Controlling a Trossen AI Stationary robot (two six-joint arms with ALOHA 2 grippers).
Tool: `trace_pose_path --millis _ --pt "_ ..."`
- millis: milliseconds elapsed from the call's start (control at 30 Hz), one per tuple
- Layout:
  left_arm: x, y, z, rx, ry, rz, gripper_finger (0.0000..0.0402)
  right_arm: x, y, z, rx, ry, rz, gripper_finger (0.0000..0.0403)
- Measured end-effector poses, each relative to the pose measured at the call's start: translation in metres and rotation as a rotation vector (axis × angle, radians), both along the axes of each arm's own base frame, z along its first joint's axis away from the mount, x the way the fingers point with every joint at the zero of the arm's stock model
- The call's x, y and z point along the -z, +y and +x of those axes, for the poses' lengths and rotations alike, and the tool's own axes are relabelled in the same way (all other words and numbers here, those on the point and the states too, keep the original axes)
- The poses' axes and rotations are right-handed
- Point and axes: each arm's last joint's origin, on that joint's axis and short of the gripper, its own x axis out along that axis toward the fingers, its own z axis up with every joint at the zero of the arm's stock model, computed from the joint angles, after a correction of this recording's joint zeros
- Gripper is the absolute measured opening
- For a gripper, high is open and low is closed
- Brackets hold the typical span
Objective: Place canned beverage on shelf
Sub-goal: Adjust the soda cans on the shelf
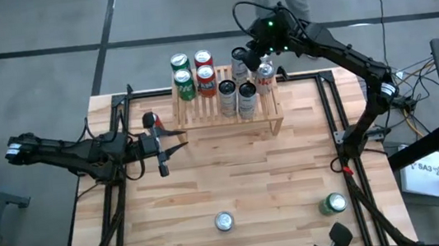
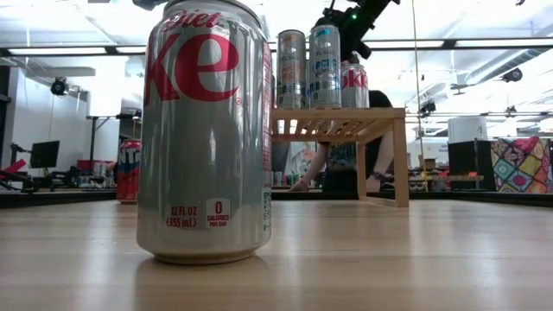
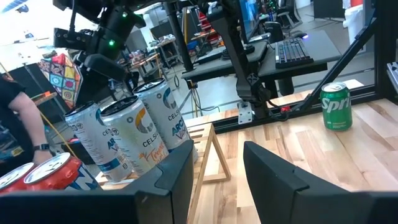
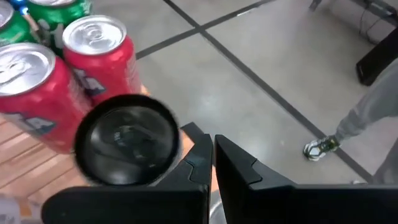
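While shut, right hand [image 4: 211,149] empty above shelf [image 1: 227,114] cans.

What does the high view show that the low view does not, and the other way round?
Only the high view shows the left gripper at the shelf's left end, the green cans on the shelf, and a green can near the table's front right. Only the low view shows the Diet Coke lettering on the front can. Both share the shelf and its silver cans.
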Motion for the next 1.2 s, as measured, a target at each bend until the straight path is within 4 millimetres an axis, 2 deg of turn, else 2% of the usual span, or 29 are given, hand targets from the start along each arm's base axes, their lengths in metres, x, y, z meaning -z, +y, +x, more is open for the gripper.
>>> trace_pose_path --millis 433,933,1200 --pt "0.000 0.000 0.000 0.002 -0.003 -0.016 0.0125 0.001 0.017 0.011 -0.033 -0.010 0.035 0.0009" --pt "0.000 0.000 0.000 0.002 -0.005 -0.027 0.0125 -0.003 0.018 0.008 -0.013 -0.022 0.019 0.0009" --pt "0.000 0.000 0.000 0.002 -0.007 -0.034 0.0125 -0.019 0.023 -0.003 0.044 -0.046 -0.060 0.0009"
